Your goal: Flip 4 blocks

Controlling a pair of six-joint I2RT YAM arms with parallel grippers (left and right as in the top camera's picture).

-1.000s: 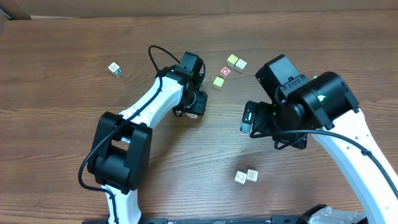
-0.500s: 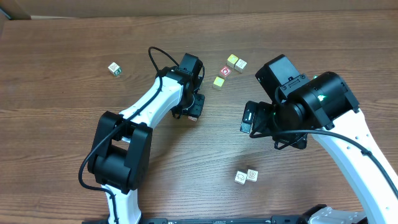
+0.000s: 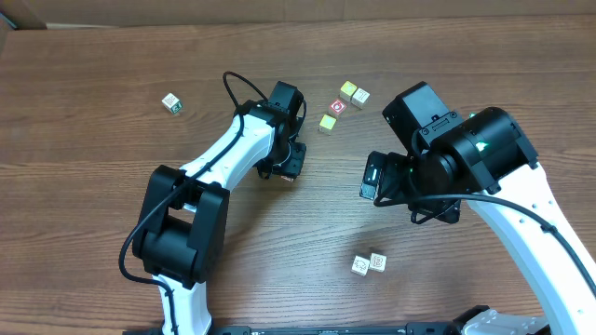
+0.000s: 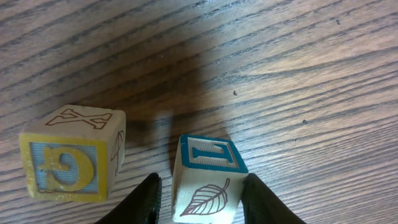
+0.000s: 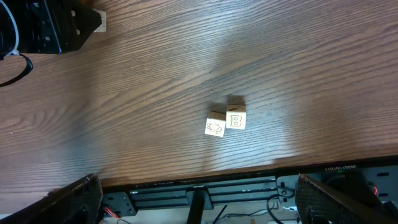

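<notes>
In the left wrist view a pale block (image 4: 208, 186) with a leaf drawing and a blue-framed letter on top rests on the table between my left gripper's (image 4: 202, 199) fingers. The jaws are closing on its sides. Just left of it stands a second pale block (image 4: 71, 155) with an X on top and a yellow-framed G. From overhead the left gripper (image 3: 289, 170) covers this pair. Another two pale blocks (image 3: 360, 266) (image 3: 378, 261) sit together near the front edge, also in the right wrist view as blocks (image 5: 216, 127) (image 5: 236, 118). My right gripper (image 5: 199, 202) hangs wide open above them, holding nothing.
A red-faced cube (image 3: 337, 107) and its yellow and tan neighbours (image 3: 327, 122) (image 3: 353, 93) lie behind the left gripper. A pale cube (image 3: 170, 102) sits at the far left. The table's front edge (image 5: 249, 169) runs below the right gripper.
The left jaws have narrowed onto the leaf block, and the gripper has shifted slightly toward the front. The right arm has not moved.
</notes>
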